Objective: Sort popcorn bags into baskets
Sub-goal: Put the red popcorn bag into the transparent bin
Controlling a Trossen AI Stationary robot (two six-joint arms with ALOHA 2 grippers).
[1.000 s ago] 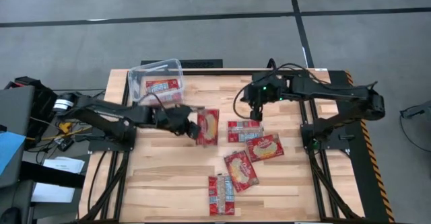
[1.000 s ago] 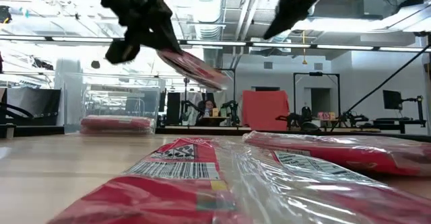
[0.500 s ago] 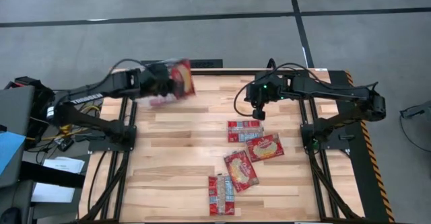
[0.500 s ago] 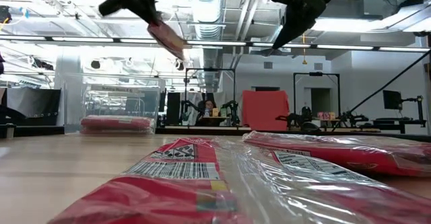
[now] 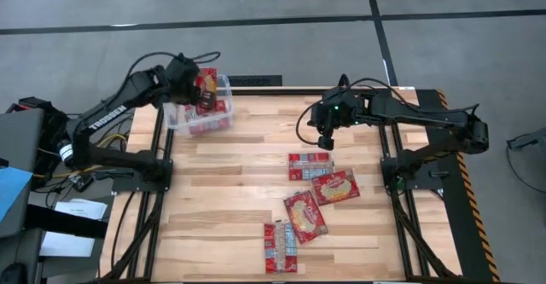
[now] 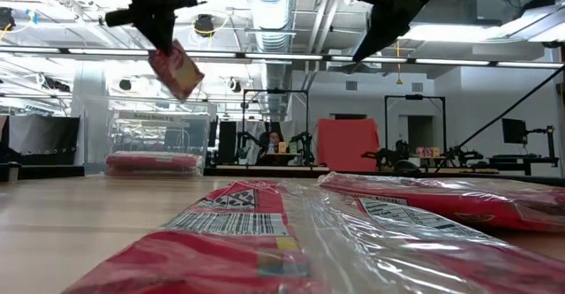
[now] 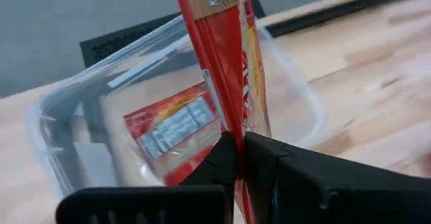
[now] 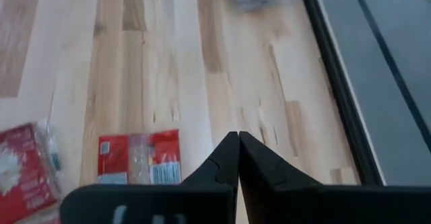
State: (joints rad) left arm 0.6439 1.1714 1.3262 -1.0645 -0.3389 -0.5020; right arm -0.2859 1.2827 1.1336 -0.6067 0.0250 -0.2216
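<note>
My left gripper [image 5: 194, 86] [image 7: 239, 146] is high over the clear tub [image 5: 223, 86] at the table's far left corner, shut on a red popcorn bag [image 5: 206, 88] [image 6: 176, 70]. One red packet [image 7: 168, 122] [image 6: 152, 162] lies flat on the tub's floor. My right gripper [image 5: 324, 139] [image 8: 238, 140] hangs shut and empty above the table's far middle, just beyond a red packet with bluish-white panels [image 5: 307, 165] [image 8: 139, 158]. Three more packets [image 5: 335, 186] [image 5: 305, 215] [image 5: 281, 246] lie flat on the wood. My left gripper pinches the popcorn bag between its two fingers at one end [image 7: 231, 124], coming from above. The bag is lifted clear and hangs tilted below the fingers [image 6: 161, 38], over the tub. The wrist view shows it edge-on, reaching away from the fingertips.
The tub's see-through walls [image 6: 207, 135] stand at the far left corner. The loose packets cluster right of the table's centre, and two [image 6: 247, 232] [image 6: 441, 197] lie close before the low camera. Bare wood [image 5: 222, 190] spans the left and middle.
My left gripper has swung from the table's middle toward the far left corner and upward, carrying the popcorn bag. The bag has gone from beside the other packets to hanging over the tub. My right arm has kept nearly still.
</note>
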